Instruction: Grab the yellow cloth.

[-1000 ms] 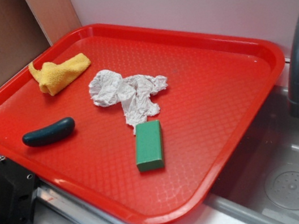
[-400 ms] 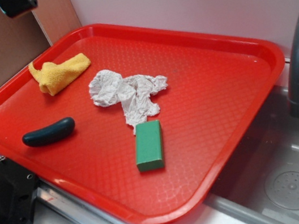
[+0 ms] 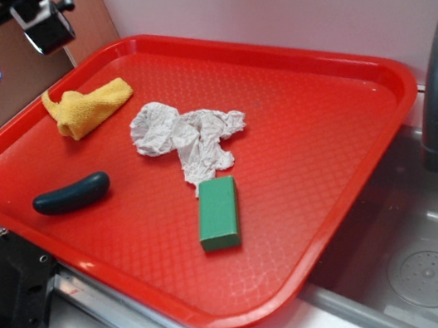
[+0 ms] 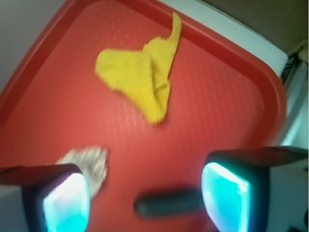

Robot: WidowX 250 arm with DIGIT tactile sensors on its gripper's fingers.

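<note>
The gripper (image 3: 12, 45) is held high above the red tray's (image 3: 329, 221) far left corner with its fingers spread wide and empty, presumably so that the yellow cloth (image 3: 88, 106), lying bunched just below it, can be straddled on descent.

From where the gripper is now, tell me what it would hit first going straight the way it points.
Probably the yellow cloth: the wrist view, looking out between the open gripper fingers, has it near centre on the red tray. Nothing lies between, though depth is hard to judge.
</note>
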